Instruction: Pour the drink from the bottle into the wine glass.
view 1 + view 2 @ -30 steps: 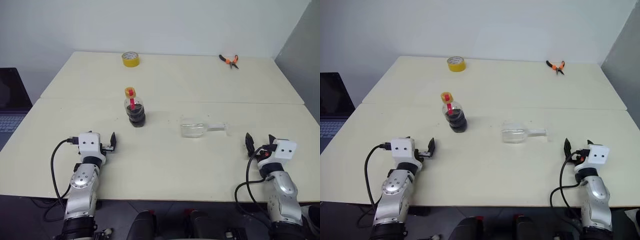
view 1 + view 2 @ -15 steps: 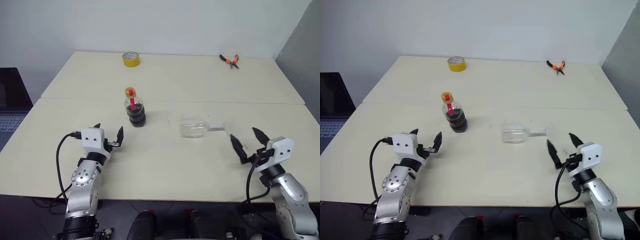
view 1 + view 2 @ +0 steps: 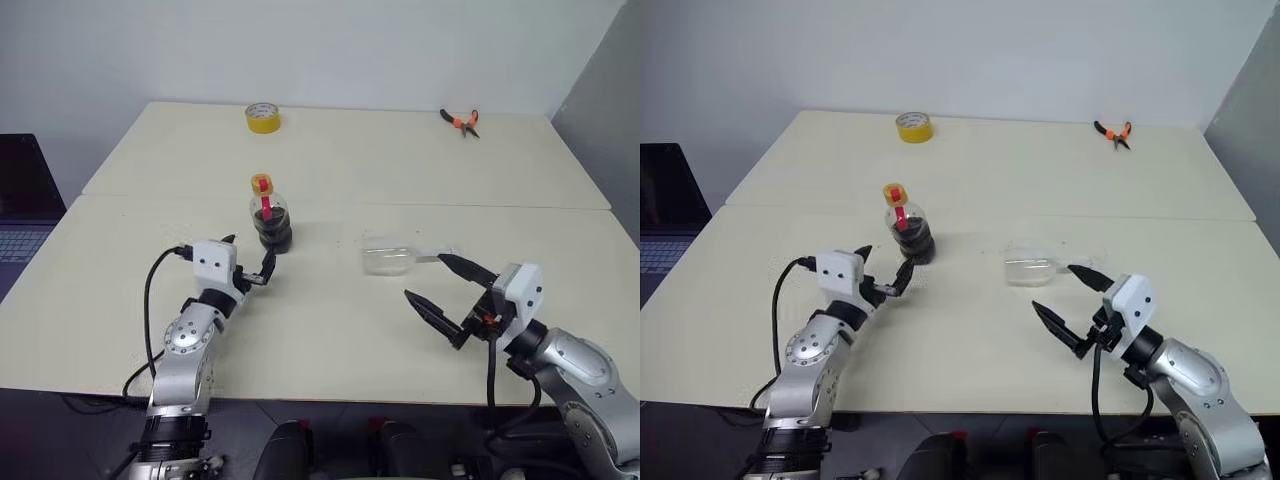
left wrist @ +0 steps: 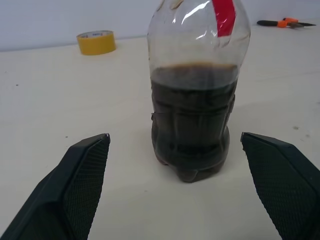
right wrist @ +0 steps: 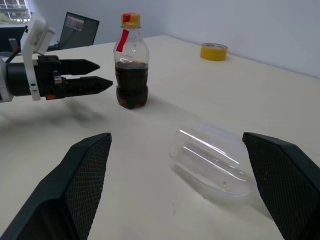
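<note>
Left side first: the left gripper [image 3: 248,268] has swung in from the table edge toward the bottle [image 3: 269,214], and its fingers are spread wide with nothing between them. The bottle stands upright just ahead of those tips, framed squarely between them in the left wrist view, yellow cap on, the drink [image 4: 192,125] filling roughly the lower half. That looks like a lined-up approach, not yet a grasp; no contact is visible.

Moving right: the wine glass [image 3: 388,257] lies on its side, bowl toward the bottle, stem pointing away toward the far side of the right gripper [image 3: 442,290]. That gripper has turned sharply inward and come up off the table, fingers splayed, empty, the bowl just ahead of its tips. My read: the glass must be stood up before any pouring, and the right arm is positioning for that.

Hard to make out: the glass is clear on a pale table [image 3: 330,160], so its rim and foot are faint, and the bottle's cap is cut off in the left wrist view. Far behind sit a yellow tape roll [image 3: 261,117] and pliers [image 3: 459,121].
</note>
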